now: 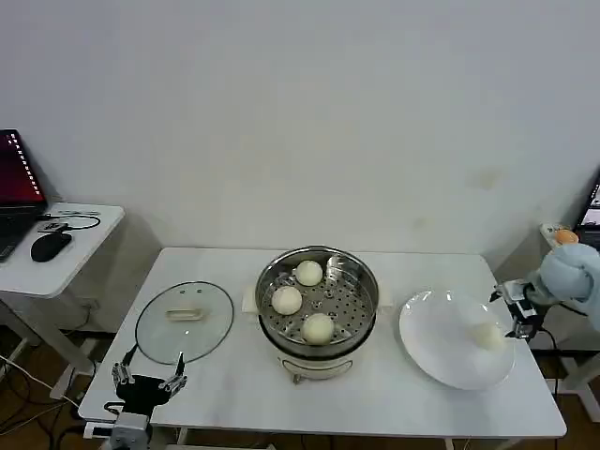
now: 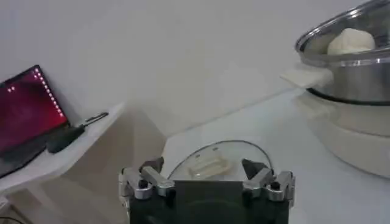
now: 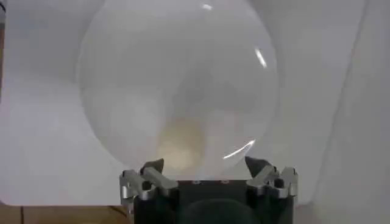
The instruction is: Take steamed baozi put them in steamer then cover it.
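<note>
At the left front corner of the worktop (image 1: 394, 394), the left gripper (image 1: 148, 382) is being kept idle with its fingers (image 2: 151, 178) spread wide and holding nothing. Just beyond it, the cover (image 1: 184, 322) is lying flat: a round pane of clear glass with a metal rim and a cream rectangular handle, its long axis running across the worktop.

At the centre, the steamer (image 1: 318, 309) is standing uncovered, a shiny steel pot with a perforated tray, and 3 steamed baozi (image 1: 288, 300) are already resting inside, smooth, round and cream-white.

To the right, a flat, glossy white plate (image 1: 441, 342) is carrying the 4th bun (image 1: 487, 335) near its right edge. The right gripper (image 1: 517, 309) is being held just beside that edge, fingers wide and empty; in the right wrist view the bun (image 3: 180, 146) is lying straight ahead, just beyond the fingers (image 3: 152, 176).

The right arm is judged much the nearer to this bun, so a short forward reach looks likely. The soft dough will probably need a gentle squeeze.
</note>
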